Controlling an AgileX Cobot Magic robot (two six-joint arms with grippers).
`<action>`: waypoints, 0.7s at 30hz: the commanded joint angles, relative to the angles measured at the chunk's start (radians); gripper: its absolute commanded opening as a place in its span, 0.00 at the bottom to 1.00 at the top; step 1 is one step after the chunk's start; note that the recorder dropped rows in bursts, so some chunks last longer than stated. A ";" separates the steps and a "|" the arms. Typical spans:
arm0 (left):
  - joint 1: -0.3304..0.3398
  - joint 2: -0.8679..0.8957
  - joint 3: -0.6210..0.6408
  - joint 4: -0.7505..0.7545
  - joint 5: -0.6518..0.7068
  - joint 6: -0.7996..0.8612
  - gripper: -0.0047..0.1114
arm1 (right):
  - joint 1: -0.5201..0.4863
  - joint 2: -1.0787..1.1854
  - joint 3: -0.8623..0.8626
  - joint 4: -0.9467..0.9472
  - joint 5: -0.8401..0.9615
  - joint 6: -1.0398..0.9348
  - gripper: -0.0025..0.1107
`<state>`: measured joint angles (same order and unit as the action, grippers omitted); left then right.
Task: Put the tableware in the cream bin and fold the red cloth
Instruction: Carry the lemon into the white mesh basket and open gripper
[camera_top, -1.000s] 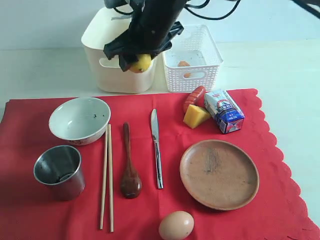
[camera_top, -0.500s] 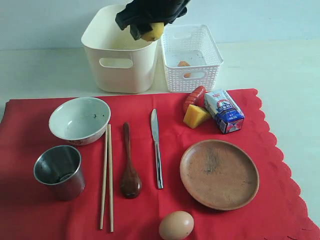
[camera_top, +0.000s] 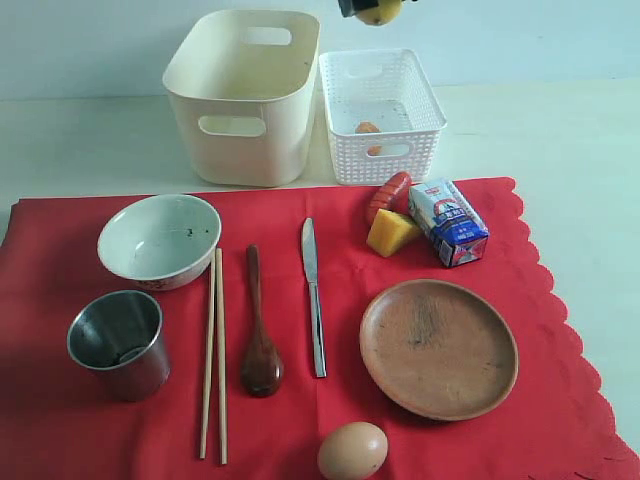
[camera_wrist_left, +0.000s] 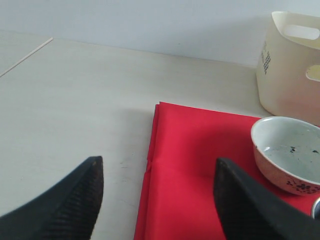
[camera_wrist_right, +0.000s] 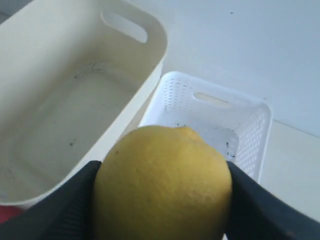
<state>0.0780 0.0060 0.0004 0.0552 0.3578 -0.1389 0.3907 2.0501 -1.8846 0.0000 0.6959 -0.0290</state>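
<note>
Nearest the front, an egg (camera_top: 352, 451) sits at 6 o'clock on the red cloth (camera_top: 285, 430), which is spread out flat on the pale table (camera_top: 580, 140), scalloped edge at the 3 o'clock side.

Just past the egg is all the tableware, every piece on the cloth:
- The steel cup (camera_top: 118, 343) stands upright at about 8 o'clock.
- Next to it, toward the middle, are the chopsticks (camera_top: 213, 355), the dark wooden spoon (camera_top: 260, 330) and the metal knife (camera_top: 314, 297), all lying lengthwise, side by side but apart.
- The round brown plate (camera_top: 438, 347) is at about 4 o'clock.
- The pale bowl (camera_top: 160, 240) is at 10 o'clock, touching the far tip of the chopsticks.

At 1 o'clock there's a cheese wedge (camera_top: 391, 232), a red sausage (camera_top: 387, 195) and a small milk carton (camera_top: 449, 222) bunched together.

Beyond the cloth's far edge, the cream bin (camera_top: 243, 95) stands at 11 o'clock with nothing in it. Right beside it is the white lattice basket (camera_top: 382, 115), with something small and orange (camera_top: 367, 128) inside.

The right gripper (camera_wrist_right: 162, 200) is up at 12 o'clock, above those two, with its jaws clamped on a lemon (camera_wrist_right: 162, 165).

The left gripper (camera_wrist_left: 157, 200) is held back at the front left, well away from the bowl, jaws wide apart with nothing between them.
</note>
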 joint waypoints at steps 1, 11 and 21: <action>0.001 -0.006 0.000 0.005 -0.006 0.005 0.57 | -0.048 0.053 -0.007 0.000 -0.081 0.015 0.02; 0.001 -0.006 0.000 0.005 -0.006 0.005 0.57 | -0.102 0.203 -0.007 0.000 -0.152 0.015 0.02; 0.001 -0.006 0.000 0.005 -0.006 0.005 0.57 | -0.102 0.298 -0.007 0.000 -0.148 0.015 0.02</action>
<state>0.0780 0.0060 0.0004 0.0552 0.3578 -0.1389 0.2913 2.3390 -1.8846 0.0000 0.5740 -0.0157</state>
